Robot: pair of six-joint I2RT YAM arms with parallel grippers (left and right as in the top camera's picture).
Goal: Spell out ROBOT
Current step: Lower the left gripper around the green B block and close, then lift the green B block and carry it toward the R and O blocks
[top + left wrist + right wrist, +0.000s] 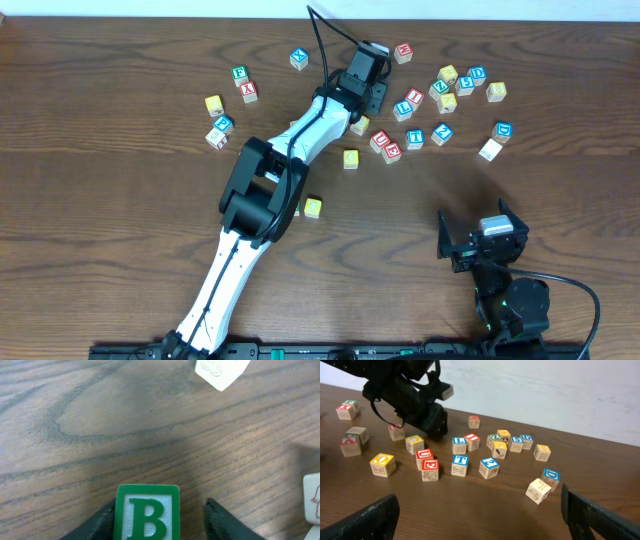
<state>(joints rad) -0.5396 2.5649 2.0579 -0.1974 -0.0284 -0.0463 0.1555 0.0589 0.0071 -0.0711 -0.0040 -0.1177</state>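
A cube with a green B (147,514) sits on the table between the fingers of my left gripper (156,525). The left finger touches its side, the right finger (220,522) stands apart from it, so the gripper is open. From overhead the left gripper (365,72) is at the table's far middle and hides the B cube. A yellow O cube (382,464) (350,158) and a blue T cube (460,462) (415,138) lie nearer the middle. Another yellow cube (313,207) lies beside the left arm. My right gripper (480,520) (478,232) is open and empty at the near right.
Several loose cubes are scattered at the far right (460,85), with red U (423,455) and red E (430,467) cubes near the T. A small group lies far left (228,100). A pale cube (220,372) lies just beyond the left gripper, another at its right (312,497).
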